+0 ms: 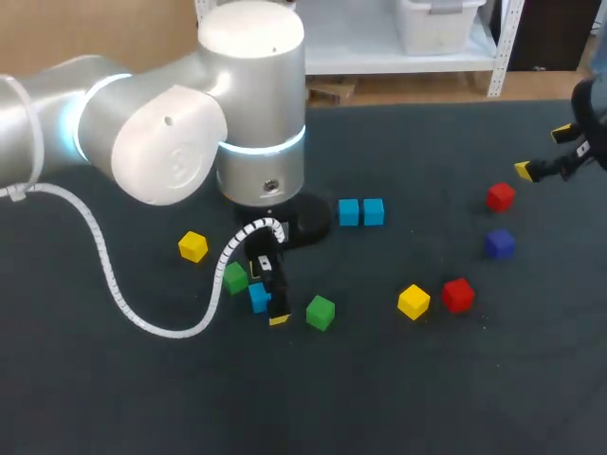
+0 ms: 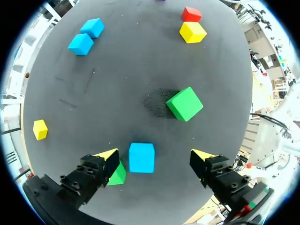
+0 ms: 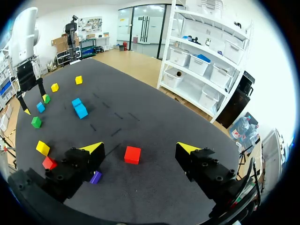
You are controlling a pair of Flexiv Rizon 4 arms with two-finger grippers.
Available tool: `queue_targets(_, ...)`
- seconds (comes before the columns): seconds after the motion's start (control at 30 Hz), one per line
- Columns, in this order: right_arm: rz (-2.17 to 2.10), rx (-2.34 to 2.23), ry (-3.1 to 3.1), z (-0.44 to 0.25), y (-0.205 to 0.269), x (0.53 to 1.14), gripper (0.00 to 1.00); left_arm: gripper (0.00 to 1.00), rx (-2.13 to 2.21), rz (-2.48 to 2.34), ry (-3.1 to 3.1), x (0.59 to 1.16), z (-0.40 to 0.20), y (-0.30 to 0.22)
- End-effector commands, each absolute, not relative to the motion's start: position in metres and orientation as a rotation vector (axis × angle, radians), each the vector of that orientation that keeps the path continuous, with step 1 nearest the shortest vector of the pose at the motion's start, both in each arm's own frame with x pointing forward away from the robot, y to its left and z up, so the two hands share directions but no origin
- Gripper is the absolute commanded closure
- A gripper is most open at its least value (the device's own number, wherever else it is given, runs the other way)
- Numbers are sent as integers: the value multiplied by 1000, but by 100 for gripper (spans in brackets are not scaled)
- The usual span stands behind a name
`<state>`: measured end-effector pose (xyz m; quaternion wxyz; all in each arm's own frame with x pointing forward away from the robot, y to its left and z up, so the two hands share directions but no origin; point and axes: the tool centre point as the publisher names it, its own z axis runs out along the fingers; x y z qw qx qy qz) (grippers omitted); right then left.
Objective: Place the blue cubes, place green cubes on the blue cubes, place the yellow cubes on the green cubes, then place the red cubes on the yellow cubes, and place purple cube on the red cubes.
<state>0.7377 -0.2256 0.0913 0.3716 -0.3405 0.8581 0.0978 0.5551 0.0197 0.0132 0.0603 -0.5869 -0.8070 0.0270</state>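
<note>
Left hand (image 2: 156, 157): fingers apart, low over the dark tabletop (image 1: 408, 398), straddling a lone matte blue cube (image 2: 141, 157). Neither finger visibly presses it, so there is no grasp yet. Judged reason: this cube belongs with the pair of blue cubes (image 1: 360, 212), which sit just beside each other as the base layer. The lone cube lies left of that pair, toward the robot, well apart.

Right hand (image 1: 542, 152): fingers apart, empty, far right of the pair, near a red cube (image 1: 501, 196). It is probably parked clear of the left arm's work.

Count:
- Blue: 3.
- Green: 2. One green cube (image 1: 235, 278) is just beside the lone blue, and a second green cube (image 1: 321, 312) is nearer the pair.
- Yellow: 2 from above, a yellow cube (image 1: 193, 246) and a second yellow cube (image 1: 413, 301). A third yellow cube (image 3: 78, 79) shows only in the right wrist view.
- Red: 2, including a second red cube (image 1: 458, 294).
- Purple: 1, the purple cube (image 1: 500, 244).

Nothing is stacked.
</note>
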Motion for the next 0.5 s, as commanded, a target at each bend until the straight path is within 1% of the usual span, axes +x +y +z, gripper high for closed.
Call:
queue_targets(0.03, 247, -871, 2201, 91, -225, 738, 0, 0, -1765, 60, -2442, 555, 8, 19)
queue_targets(0.2, 247, -871, 2201, 91, -225, 738, 0, 0, -1743, 56, -2447, 555, 5, 21)
queue_targets(0.27, 247, -871, 2201, 91, -225, 738, 0, 8, -1743, 46, -2445, 555, 5, 22)
queue_targets(0.33, 247, -871, 2201, 91, -225, 738, 0, 11, -1729, 39, -2450, 556, 4, 23)
queue_targets(0.4, 247, -871, 2201, 91, -225, 738, 0, 51, -1717, 43, -2454, 556, 2, 25)
queue_targets(0.43, 247, -871, 2201, 91, -225, 738, 0, 56, -1716, 37, -2452, 556, 2, 25)
queue_targets(0.47, 247, -871, 2201, 91, -225, 738, 0, 69, -1716, 35, -2451, 557, 2, 25)
queue_targets(0.5, 247, -871, 2201, 91, -225, 738, 0, 85, -1715, 37, -2450, 556, 1, 25)
